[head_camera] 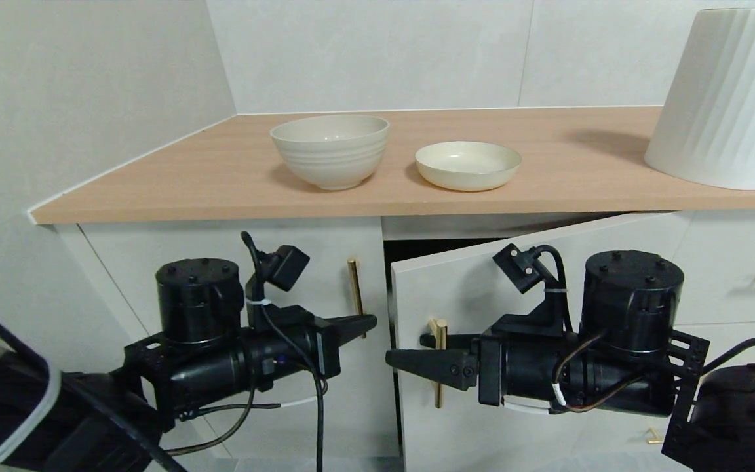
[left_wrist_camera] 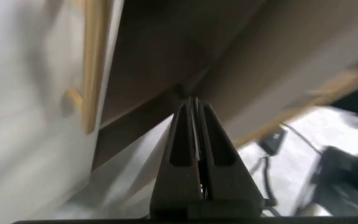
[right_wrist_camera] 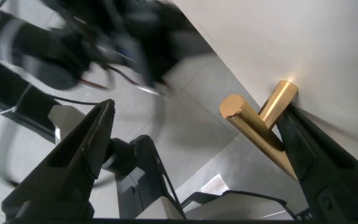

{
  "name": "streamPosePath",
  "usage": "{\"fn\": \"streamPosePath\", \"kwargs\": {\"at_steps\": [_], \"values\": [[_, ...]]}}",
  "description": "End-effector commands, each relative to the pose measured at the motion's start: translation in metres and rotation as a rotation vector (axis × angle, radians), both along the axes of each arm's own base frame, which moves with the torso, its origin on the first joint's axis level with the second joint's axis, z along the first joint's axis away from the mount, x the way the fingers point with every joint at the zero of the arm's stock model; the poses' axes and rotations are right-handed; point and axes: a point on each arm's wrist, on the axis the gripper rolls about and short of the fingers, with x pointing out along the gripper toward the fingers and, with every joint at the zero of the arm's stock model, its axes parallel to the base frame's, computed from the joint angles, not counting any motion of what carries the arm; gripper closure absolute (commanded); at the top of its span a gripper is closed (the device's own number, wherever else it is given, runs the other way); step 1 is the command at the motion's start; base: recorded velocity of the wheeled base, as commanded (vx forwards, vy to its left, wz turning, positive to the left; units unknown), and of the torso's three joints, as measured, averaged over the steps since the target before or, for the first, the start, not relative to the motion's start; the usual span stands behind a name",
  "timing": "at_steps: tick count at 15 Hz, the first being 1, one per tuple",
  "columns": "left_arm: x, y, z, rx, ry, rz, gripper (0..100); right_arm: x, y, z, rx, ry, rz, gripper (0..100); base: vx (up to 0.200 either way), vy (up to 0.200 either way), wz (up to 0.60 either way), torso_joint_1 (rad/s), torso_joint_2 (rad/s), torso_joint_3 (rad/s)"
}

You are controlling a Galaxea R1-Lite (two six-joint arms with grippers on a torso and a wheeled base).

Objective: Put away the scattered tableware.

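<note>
Under the counter (head_camera: 187, 193): right door (head_camera: 469, 282) stands ajar, with a dark gap at its inner edge. We judge this gives a way into the cupboard.
Right gripper (head_camera: 405, 349): spread wide and straddling the gold handle (right_wrist_camera: 260, 124), one finger just beside it. We think it is set to pull.
Left gripper (left_wrist_camera: 194, 109): fingers pressed together and holding nothing, its tip near the left handle (head_camera: 354, 295).
Counter middle: bowl (head_camera: 329, 149) and dish (head_camera: 468, 164) sit side by side and apart, not yet stowed.

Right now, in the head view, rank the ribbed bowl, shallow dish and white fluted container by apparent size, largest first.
1. white fluted container, clearly largest.
2. ribbed bowl.
3. shallow dish: nearly as wide, but far lower.
</note>
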Motion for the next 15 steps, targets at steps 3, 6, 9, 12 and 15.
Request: {"fn": "streamPosePath", "kwargs": {"at_steps": [3, 6, 9, 12, 15], "values": [[0.008, -0.023, -0.043, 0.034, 0.023, 0.000, 100, 0.000, 0.000, -0.001, -0.002, 0.002, 0.000, 0, 0.000, 0.000, 0.00, 0.000, 0.00, 0.000], [0.006, -0.042, -0.053, -0.050, -0.112, -0.038, 100, -0.001, -0.001, -0.002, -0.007, 0.005, 0.000, 0, 0.000, 0.000, 0.00, 0.000, 0.00, 0.000], [0.005, -0.048, -0.056, -0.089, -0.172, -0.052, 100, -0.002, -0.004, -0.005, -0.018, 0.010, -0.005, 0, 0.000, 0.000, 0.00, 0.000, 0.00, 0.000], [0.005, -0.048, -0.054, -0.092, -0.180, -0.052, 100, -0.002, -0.014, -0.014, -0.074, -0.061, -0.015, 0, 0.000, 0.000, 0.00, 0.000, 0.00, 0.000], [0.004, -0.053, -0.052, -0.099, -0.189, -0.069, 100, -0.004, -0.019, -0.021, -0.133, -0.126, -0.049, 0, 0.000, 0.000, 0.00, 0.000, 0.00, 0.000]]}}
